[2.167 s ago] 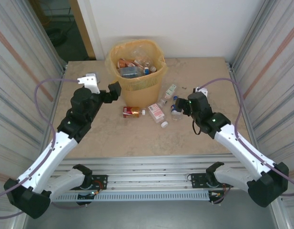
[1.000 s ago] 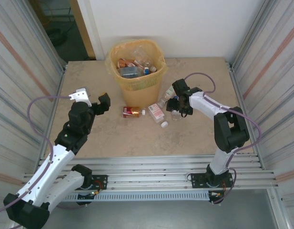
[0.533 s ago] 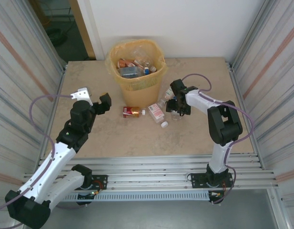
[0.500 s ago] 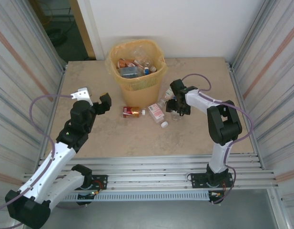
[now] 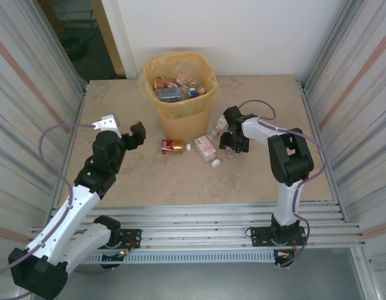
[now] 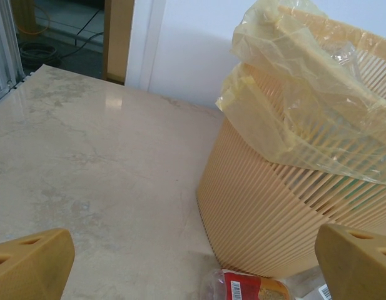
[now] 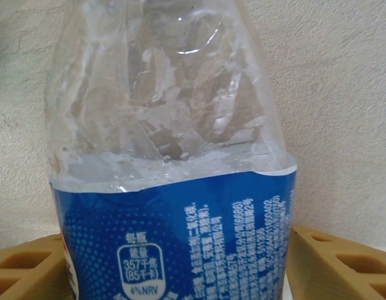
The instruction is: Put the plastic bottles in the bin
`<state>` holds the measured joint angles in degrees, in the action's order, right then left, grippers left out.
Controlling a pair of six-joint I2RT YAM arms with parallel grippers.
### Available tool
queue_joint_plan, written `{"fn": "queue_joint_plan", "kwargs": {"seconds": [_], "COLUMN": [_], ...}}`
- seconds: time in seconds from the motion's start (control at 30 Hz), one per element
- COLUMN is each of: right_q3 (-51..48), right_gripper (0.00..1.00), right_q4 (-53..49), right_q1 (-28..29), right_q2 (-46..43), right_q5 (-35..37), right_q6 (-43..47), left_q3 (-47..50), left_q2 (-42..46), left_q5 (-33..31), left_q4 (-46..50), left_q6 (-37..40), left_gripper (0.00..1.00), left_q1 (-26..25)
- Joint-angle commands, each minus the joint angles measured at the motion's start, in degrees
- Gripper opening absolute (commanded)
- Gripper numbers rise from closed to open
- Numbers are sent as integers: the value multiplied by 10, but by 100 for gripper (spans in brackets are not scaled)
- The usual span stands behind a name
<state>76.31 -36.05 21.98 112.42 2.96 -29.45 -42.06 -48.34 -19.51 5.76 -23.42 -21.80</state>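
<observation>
The right claw (image 5: 231, 141) is low on the worktop (image 5: 167, 181), just to the right of the bin (image 5: 180, 115). Its two tan fingers (image 7: 333, 262) stand on either side of a crumpled clear bottle (image 7: 174, 125) with a glossy blue label. They are very near to it, but I cannot tell if they press it. The left claw (image 6: 193, 262) hangs with its fingers wide apart and holds nothing, to the left of the ribbed orange-yellow bin. A thin wrinkled yellow bag (image 6: 293, 94) folds over the rim. Several bottles (image 5: 174, 87) lie inside. A red-labelled bottle (image 5: 172, 146) and a pink-labelled bottle (image 5: 206, 149) lie flat on the pale, stone-like worktop near the bin's foot.
</observation>
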Motion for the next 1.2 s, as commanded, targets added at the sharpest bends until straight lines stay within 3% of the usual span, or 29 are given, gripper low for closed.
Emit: {"fn": "queue_joint_plan", "kwargs": {"seconds": [0.0, 0.63, 1.17], "right_q3": [2, -60, -140], "right_gripper": [72, 47, 37], "right_q4": [-7, 12, 63], "right_q1": [-4, -6, -8], "right_q2": [9, -22, -166], "right_q5": [3, 12, 39], "right_q6": [6, -27, -33], "left_q3": [8, 12, 11], "left_q2": [-1, -5, -10], "left_q5": [2, 18, 38], "left_q4": [-15, -24, -34], "left_q6": [-10, -17, -23], "left_gripper": [99, 99, 99], "left_q1": [5, 10, 13]}}
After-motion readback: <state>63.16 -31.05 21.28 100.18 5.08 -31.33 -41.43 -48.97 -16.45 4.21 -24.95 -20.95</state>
